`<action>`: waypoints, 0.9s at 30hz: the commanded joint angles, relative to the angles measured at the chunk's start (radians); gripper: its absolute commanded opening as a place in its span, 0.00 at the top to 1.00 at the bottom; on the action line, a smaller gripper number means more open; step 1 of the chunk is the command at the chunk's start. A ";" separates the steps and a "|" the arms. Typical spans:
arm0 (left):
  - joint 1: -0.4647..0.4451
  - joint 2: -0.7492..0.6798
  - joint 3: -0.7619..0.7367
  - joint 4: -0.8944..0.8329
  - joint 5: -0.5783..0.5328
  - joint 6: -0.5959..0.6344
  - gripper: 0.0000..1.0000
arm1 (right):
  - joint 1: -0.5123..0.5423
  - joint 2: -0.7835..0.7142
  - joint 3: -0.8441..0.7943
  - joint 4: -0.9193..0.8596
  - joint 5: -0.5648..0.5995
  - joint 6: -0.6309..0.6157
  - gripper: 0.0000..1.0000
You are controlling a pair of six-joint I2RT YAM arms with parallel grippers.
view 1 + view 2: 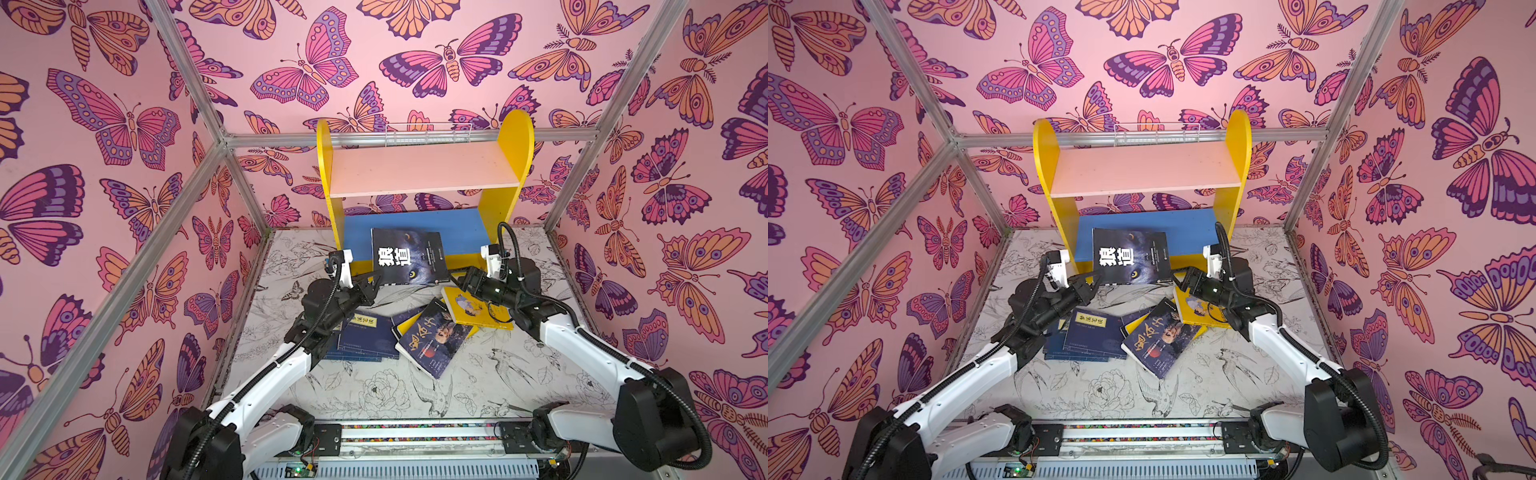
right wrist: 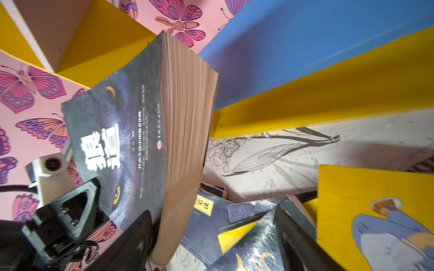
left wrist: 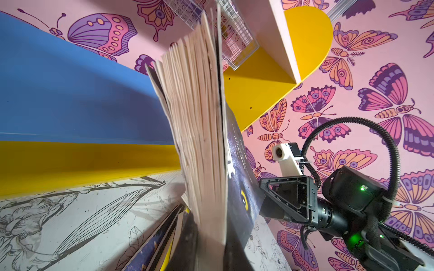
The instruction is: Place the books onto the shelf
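The left gripper (image 1: 376, 279) is clamped on the lower left corner of the black book (image 1: 409, 256), which stands lifted and tilted in front of the shelf (image 1: 424, 174), its cover facing the top cameras. In the left wrist view the pinching fingers show at the bottom, on both sides of the book's fanned page edges (image 3: 199, 131). The right gripper (image 1: 457, 277) sits at the book's lower right corner with its jaws apart; whether a finger touches the cover is hard to tell, since the corner blocks the tips in both top views.

The shelf's pink upper board (image 1: 1144, 170) and blue lower board (image 1: 1187, 222) carry no books. On the table (image 1: 478, 386) lie the others: a stack of navy books (image 1: 365, 336) partly under the left arm, a dark book with a face (image 1: 436, 336) lying aslant over a yellow edge, and a yellow book (image 1: 473, 309) partly covered by the right arm.

The tabletop has a black-and-white flower and bird print. Pink butterfly walls (image 1: 104, 166) with aluminium posts enclose the cell.
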State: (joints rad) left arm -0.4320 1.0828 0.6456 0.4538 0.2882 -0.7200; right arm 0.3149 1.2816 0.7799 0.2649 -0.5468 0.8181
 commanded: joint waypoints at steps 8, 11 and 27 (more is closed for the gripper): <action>0.004 0.009 -0.003 0.183 0.007 -0.055 1.00 | 0.049 0.049 0.005 0.240 -0.077 0.178 0.26; 0.004 0.023 -0.002 0.210 -0.006 -0.057 1.00 | 0.089 0.066 0.006 0.268 -0.062 0.202 0.30; 0.004 0.023 -0.034 0.133 -0.025 -0.062 0.96 | 0.112 0.077 0.058 0.300 0.088 0.215 1.00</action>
State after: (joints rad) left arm -0.4274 1.1404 0.6174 0.5526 0.2703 -0.7914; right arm 0.4297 1.3502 0.7959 0.5461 -0.5358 1.0737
